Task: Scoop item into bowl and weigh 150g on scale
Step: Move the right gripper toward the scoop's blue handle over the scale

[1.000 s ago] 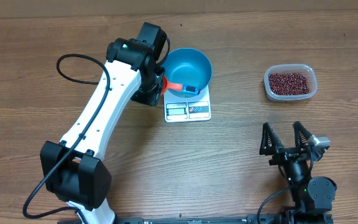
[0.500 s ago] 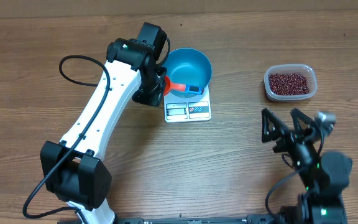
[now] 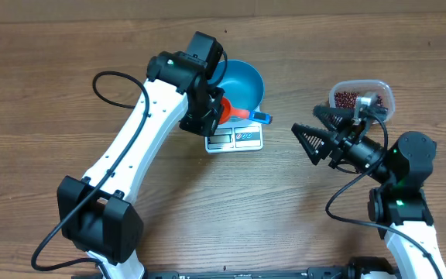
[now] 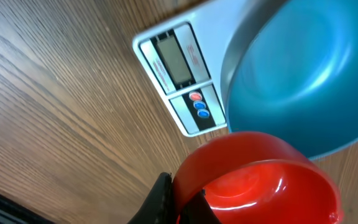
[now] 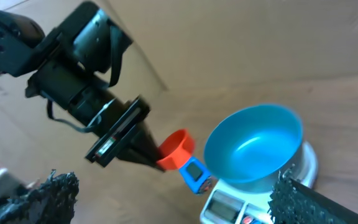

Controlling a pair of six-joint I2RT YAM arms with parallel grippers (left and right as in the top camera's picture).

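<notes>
Starting: bowl (image 3: 242, 81) empty on the scale (image 3: 235, 139).
Your left pincer (image 3: 214, 108) grips the scoop (image 3: 235, 112), right pincer (image 3: 305, 118) released; beans (image 3: 347, 98) unscooped.

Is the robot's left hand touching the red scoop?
Touching. The right wrist view shows the left gripper pinching the red scoop by its cup, with no gap between them.

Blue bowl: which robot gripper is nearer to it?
Left. The left gripper, gripping a red scoop, is at the left rim of the bowl; the right gripper hangs open off to its right.
</notes>
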